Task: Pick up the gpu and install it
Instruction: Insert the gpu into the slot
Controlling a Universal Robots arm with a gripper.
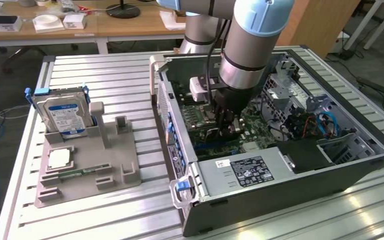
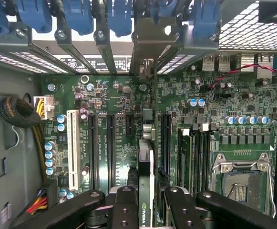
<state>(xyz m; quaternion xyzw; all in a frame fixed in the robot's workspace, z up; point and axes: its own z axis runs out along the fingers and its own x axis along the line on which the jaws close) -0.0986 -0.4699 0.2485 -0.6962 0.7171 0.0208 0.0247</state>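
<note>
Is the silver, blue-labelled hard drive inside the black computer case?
No: the silver blue-labelled hard drive stands in the grey plastic holder beside the black computer case.

Your light is bright, even, from overhead. Glare streaks the slatted table (image 1: 362, 207) toward the exterior view's right; the arm (image 1: 245, 45) shades the case (image 1: 299, 182) interior. In the wrist view the perforated panel (image 2: 252, 28) washes out.

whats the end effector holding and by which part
The gpu, pinched in the end effector by the edge facing away from the motherboard.
</note>
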